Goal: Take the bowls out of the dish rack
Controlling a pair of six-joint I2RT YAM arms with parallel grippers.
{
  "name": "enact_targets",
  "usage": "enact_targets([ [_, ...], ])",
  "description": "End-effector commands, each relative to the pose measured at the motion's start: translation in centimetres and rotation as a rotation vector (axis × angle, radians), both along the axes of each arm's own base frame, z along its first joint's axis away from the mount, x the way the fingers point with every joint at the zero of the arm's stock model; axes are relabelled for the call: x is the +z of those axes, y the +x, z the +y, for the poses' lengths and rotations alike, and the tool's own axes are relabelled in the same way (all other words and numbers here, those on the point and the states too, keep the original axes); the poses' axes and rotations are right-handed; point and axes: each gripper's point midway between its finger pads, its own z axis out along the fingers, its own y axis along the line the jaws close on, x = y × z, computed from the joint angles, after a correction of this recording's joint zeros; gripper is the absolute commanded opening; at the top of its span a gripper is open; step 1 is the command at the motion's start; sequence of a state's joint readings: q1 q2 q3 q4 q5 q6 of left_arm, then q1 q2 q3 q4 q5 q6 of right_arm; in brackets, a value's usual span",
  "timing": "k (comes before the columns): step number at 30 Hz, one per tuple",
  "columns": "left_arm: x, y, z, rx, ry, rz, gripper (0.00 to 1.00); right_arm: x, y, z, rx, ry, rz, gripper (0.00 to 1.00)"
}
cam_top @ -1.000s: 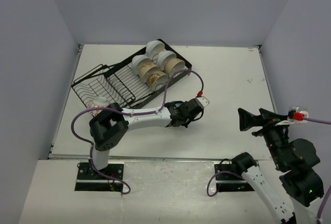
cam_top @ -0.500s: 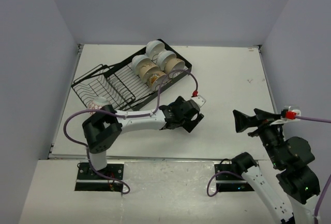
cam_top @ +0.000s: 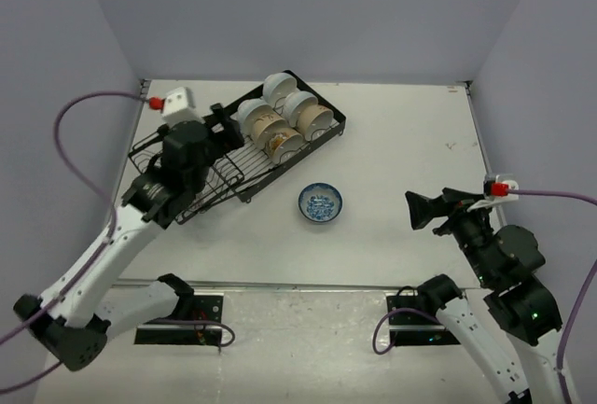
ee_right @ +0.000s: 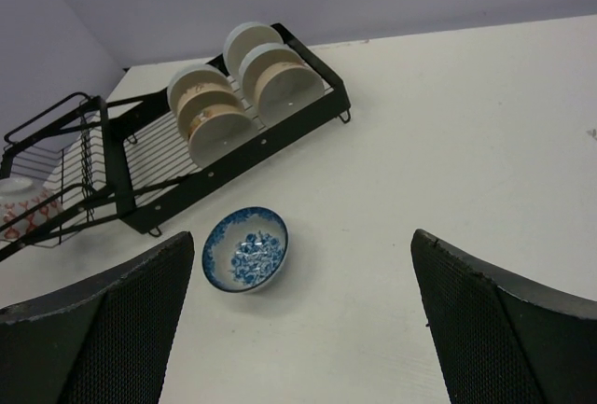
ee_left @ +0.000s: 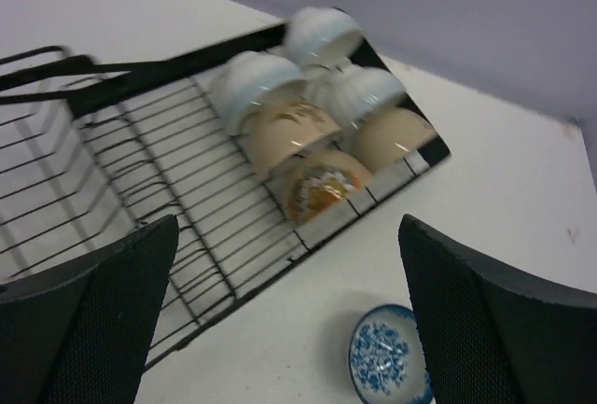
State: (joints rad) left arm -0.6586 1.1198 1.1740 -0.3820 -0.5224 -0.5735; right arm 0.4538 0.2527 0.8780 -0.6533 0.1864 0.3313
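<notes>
The left gripper [ee_left: 287,229], jaws spread and empty, hangs over the black wire dish rack [cam_top: 266,175], probably for another bowl; the blue-and-white ceramic bowl [cam_top: 320,202] sits unloaded on the table [cam_top: 401,133]; the right gripper [ee_right: 303,236] is spread too.

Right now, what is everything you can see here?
Table: one, white, under everything.
Rack: one, black wire, far left part of the table, set at a slant.
Racked bowls: six, white and beige, one with a brownish pattern, standing on edge at the rack's right end.
Blue bowl: one, blue-and-white inside, upright on the table just in front of the rack.
Red-patterned bowl: one, white with red, at the rack's left end, seen through the wires.
Left gripper: one, black, open, over the rack.
Right gripper: one, black, open, above the table's right side.
</notes>
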Motion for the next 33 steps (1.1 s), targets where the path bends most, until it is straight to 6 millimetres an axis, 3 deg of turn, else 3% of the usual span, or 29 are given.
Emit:
enact_targets([
  [1,-0.1,-4.0,8.7,0.300,-0.166,0.004,1.00,0.1,1.2,1.9,0.072,-0.013,-0.001,0.99],
  [2,-0.2,-5.2,10.4,0.357,-0.188,-0.004,1.00,0.1,1.3,2.3,0.086,-0.013,0.002,0.99],
  [3,0.9,-7.0,12.3,0.431,-0.305,-0.047,1.00,-0.1,1.6,2.6,0.098,-0.020,0.015,0.99],
  [4,0.5,-8.0,13.5,0.471,-0.301,-0.052,1.00,-0.1,1.7,3.0,0.118,-0.019,0.015,0.99],
  [6,0.4,-9.6,14.8,0.507,-0.340,-0.072,1.00,-0.1,2.0,3.7,0.142,-0.011,0.021,0.99],
  [7,-1.0,-10.5,15.6,0.538,-0.312,-0.023,1.00,-0.2,2.1,4.1,0.156,-0.007,0.024,0.99],
  [8,-0.8,-11.2,16.0,0.577,-0.382,-0.023,1.00,0.0,2.0,4.6,0.185,-0.001,0.022,0.99],
  [10,-2.5,-12.7,16.9,0.613,-0.397,0.012,1.00,-0.2,2.0,5.5,0.228,0.003,0.041,0.99],
  [13,-3.4,-14.8,17.1,0.600,-0.622,-0.024,1.00,-0.5,2.2,6.0,0.245,0.003,0.060,0.99],
  [14,-5.2,-15.1,16.7,0.600,-0.639,0.021,1.00,-0.6,2.3,6.1,0.248,0.003,0.060,0.99],
  [15,-5.1,-15.4,16.6,0.597,-0.685,0.020,1.00,-0.7,2.3,6.0,0.245,0.002,0.063,0.99],
  [16,-6.8,-15.4,16.3,0.605,-0.692,0.053,1.00,-0.7,2.4,6.1,0.247,0.003,0.060,0.99],
  [19,-9.1,-15.8,15.6,0.616,-0.822,0.086,1.00,-0.4,2.1,6.4,0.269,0.014,0.051,0.99],
  [28,-12.3,-15.2,16.3,0.712,-0.839,0.084,1.00,-0.3,0.7,5.6,0.270,0.009,0.024,0.99],
  [33,-12.5,-15.1,17.2,0.751,-0.817,0.048,1.00,-0.3,0.4,5.5,0.271,0.003,0.020,0.99],
])
